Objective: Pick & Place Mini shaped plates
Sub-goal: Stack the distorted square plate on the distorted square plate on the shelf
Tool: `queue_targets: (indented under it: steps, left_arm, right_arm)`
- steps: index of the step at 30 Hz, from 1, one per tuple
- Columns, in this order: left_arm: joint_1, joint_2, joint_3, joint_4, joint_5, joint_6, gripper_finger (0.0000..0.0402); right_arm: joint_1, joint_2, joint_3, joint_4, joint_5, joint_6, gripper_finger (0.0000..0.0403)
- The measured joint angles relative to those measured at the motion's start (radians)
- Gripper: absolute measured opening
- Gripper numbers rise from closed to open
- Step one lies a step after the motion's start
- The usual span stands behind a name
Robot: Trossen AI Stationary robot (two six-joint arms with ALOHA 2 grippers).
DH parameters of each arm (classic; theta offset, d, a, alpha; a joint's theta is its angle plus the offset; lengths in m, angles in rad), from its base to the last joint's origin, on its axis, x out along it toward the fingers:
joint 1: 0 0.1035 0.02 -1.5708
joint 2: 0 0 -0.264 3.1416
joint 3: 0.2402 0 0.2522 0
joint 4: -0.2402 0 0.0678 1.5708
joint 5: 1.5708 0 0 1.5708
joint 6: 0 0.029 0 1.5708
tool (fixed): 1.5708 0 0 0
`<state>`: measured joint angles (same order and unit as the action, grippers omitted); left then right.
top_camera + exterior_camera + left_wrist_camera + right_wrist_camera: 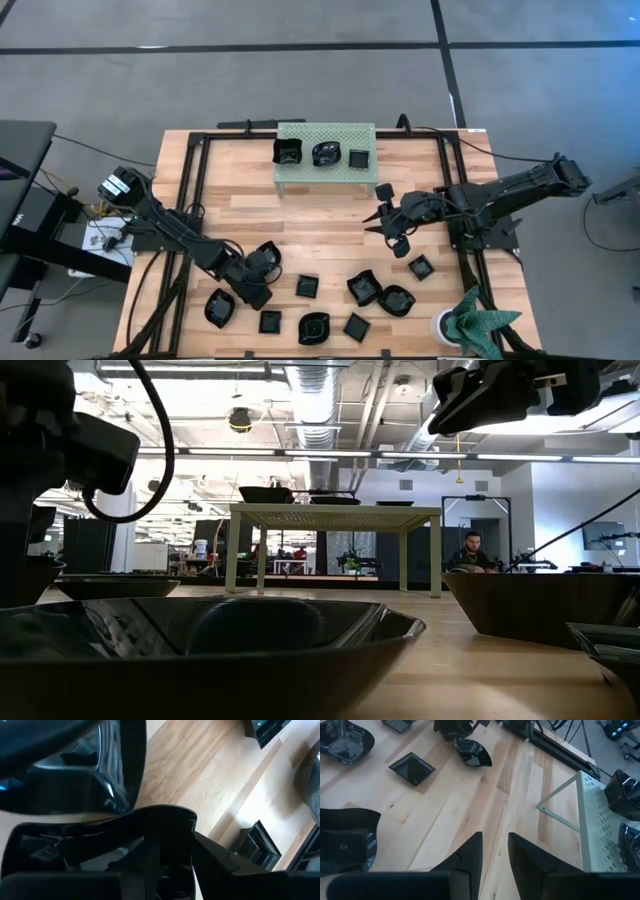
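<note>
The left claw (262,262), low in the lower left of the high view, is still partly open at the rim of a mini plate (268,254), seemingly to lift it toward the rack (298,172). The right claw (375,214), right of centre, hovers over bare tabletop (320,225) with fingers slightly apart and empty, likely free for another pick. Three plates (326,153) sit on the rack at upper centre; the remaining plates (362,289) lie scattered along the lower edge, nearest the left claw.
</note>
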<state>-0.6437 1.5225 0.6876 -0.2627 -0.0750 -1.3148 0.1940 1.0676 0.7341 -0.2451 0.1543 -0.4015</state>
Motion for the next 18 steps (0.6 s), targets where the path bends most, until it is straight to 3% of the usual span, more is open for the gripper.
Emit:
queue_targets:
  steps: [10,18]
  left_arm:
    - [0.0,-0.003,0.003,0.001,0.026,0.054,0.0045]
    - [0.0,-0.077,-0.001,-0.013,0.022,0.089,0.0018]
  right_arm:
    - [0.0,0.0,0.0,0.0,0.0,0.0,0.0087]
    - [-0.001,0.0,0.0,0.0,0.0,0.001,0.0087]
